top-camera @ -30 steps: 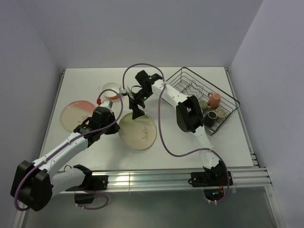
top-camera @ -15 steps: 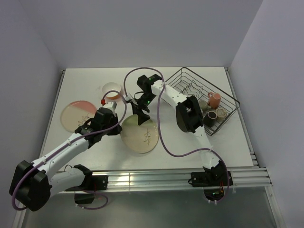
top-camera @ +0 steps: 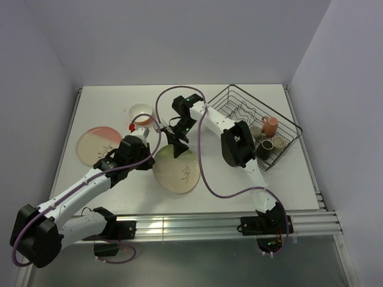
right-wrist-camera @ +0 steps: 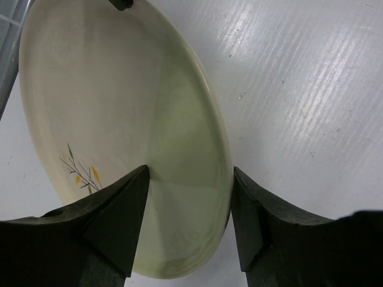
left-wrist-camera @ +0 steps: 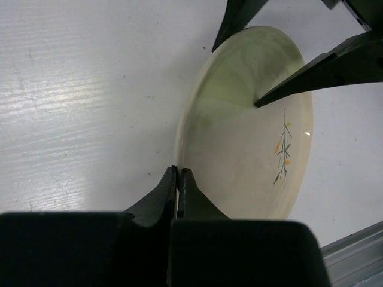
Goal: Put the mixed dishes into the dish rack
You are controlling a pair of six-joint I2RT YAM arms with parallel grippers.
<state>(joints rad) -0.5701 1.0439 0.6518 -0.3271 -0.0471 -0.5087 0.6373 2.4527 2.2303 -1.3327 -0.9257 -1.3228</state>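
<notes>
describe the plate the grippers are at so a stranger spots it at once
On the white table, look at the middle of the near half. The cream-green plate there has the left gripper pinching its rim and the right gripper straddling its far edge. The pink-and-cream plate to its left differs in colour and is untouched.

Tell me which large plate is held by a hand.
The cream-green plate with the sprig: the left hand pinches its rim, the right hand straddles it. The pink-cream plate lies apart, untouched.
</notes>
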